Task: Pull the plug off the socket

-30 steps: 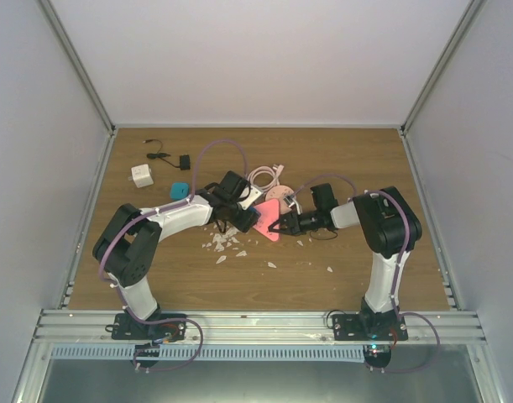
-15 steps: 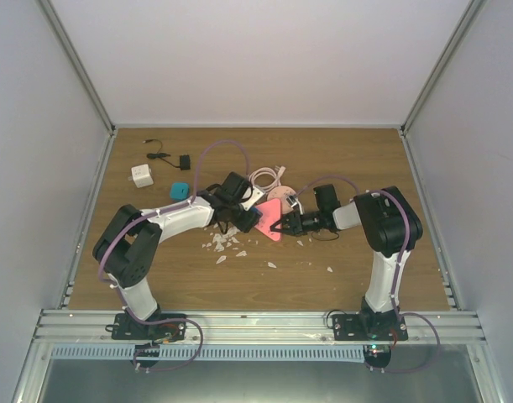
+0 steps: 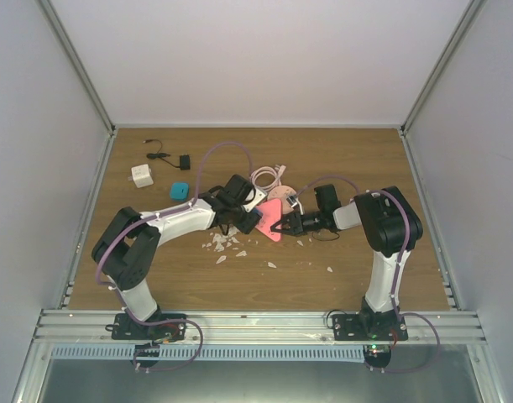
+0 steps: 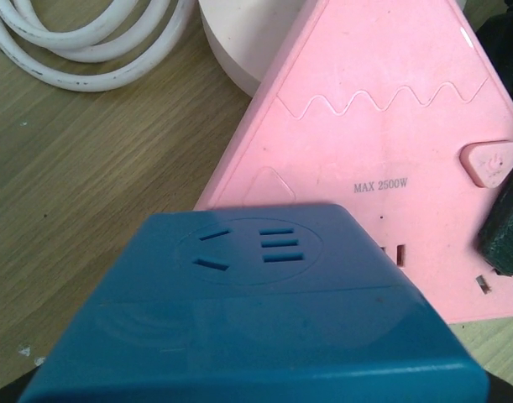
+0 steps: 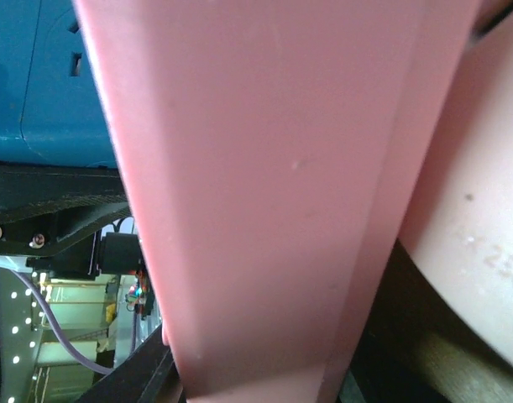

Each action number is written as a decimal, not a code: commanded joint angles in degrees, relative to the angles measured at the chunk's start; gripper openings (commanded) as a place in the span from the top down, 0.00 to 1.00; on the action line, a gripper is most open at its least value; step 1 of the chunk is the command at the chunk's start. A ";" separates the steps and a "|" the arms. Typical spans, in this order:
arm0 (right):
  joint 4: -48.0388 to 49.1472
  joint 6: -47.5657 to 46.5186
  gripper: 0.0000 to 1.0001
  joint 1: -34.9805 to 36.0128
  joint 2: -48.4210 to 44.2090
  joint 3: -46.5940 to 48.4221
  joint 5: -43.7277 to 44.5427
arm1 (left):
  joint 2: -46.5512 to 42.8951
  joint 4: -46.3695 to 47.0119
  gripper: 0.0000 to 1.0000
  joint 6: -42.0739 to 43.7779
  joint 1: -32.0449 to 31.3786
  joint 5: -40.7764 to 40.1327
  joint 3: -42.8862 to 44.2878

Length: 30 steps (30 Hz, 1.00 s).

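Left tool (image 3: 243, 220): mine, closed around the plug (image 4: 256, 319), a teal block that fills the lower half of my left wrist view; slot marks show on its top face.
Right tool (image 3: 280, 225): mine, clamped on the socket (image 4: 365, 126) from the right side; one dark pad (image 4: 504, 239) presses on the pink face at its right edge.
Socket: a flat pink triangle with rounded corners, in the middle of the worktop (image 4: 80, 210), caught between my two tools. A wavy line, "MAX 2500W" and a small raised button show on its face.
Plug against socket: the teal block covers the socket's left corner. I cannot tell whether its pins are still seated.
Right wrist view: the socket's pink edge runs top to bottom through the frame, with the plug at upper left.
Behind the socket: a round pale pink disc (image 4: 239, 42), touching its far edge, and a coiled white cable (image 4: 88, 34) just beside the disc.
Near side: white crumbs (image 3: 227, 243) scattered on the wood.
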 commanded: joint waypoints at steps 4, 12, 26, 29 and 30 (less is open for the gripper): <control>-2.90 -2.05 0.99 -2.40 1.68 -1.11 9.30 | -2.55 -2.24 0.63 -0.79 3.31 12.45 3.60; -3.15 -2.20 1.00 -2.43 1.84 -1.07 9.53 | -3.13 -1.95 0.65 -1.23 5.02 13.67 3.60; -3.67 -2.25 0.99 -2.40 1.90 -1.02 10.11 | -4.18 0.30 0.69 1.53 -3.05 -6.83 2.35; -3.94 -2.40 1.00 -2.49 2.12 -0.89 10.41 | -4.92 0.48 0.69 1.68 -2.93 -5.68 2.13; -4.10 -2.46 0.99 -2.44 2.16 -0.93 10.73 | -5.27 0.32 0.69 1.68 -2.65 -4.04 2.05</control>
